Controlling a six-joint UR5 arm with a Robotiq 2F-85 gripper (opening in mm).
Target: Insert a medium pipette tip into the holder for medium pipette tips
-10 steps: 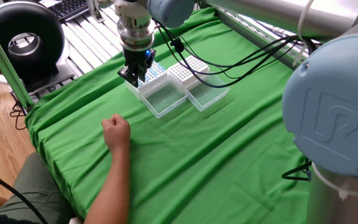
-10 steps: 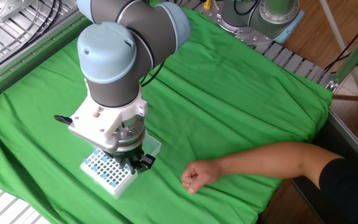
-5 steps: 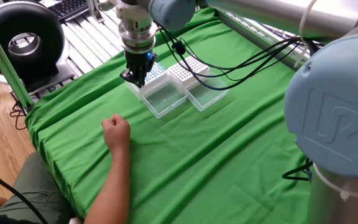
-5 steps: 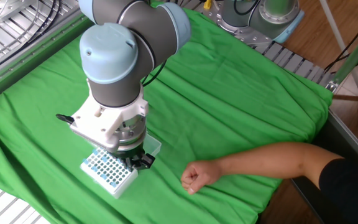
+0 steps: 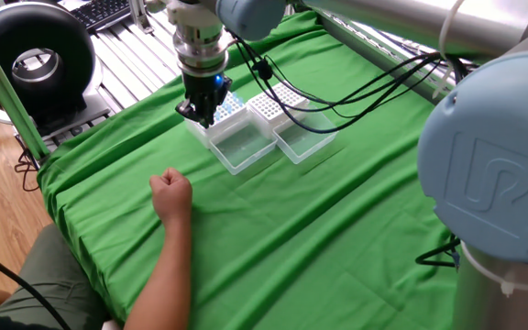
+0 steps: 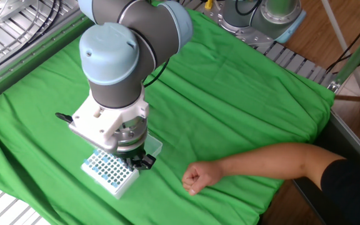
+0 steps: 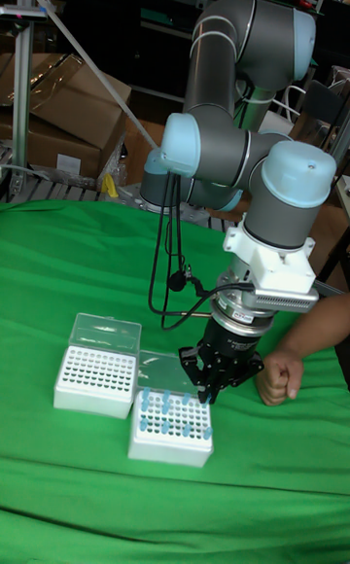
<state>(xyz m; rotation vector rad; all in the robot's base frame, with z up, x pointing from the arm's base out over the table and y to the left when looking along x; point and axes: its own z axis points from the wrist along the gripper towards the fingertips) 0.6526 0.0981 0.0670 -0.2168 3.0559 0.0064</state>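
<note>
hand [image 7: 220,376] points straight down over the holder for medium pipette tips [image 7: 171,428], directly beneath it, closing on a tip in a hole; fingers look nearly closed, a pinched tip isn't resolvable; rack part-filled with blue tips, lid open; empty look-alike rack [image 7: 94,376] just beside.

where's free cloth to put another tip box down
The green cloth is bare between the open lids and the robot base. It is crowded at the two racks, where the gripper hovers by the person's fist.
</note>
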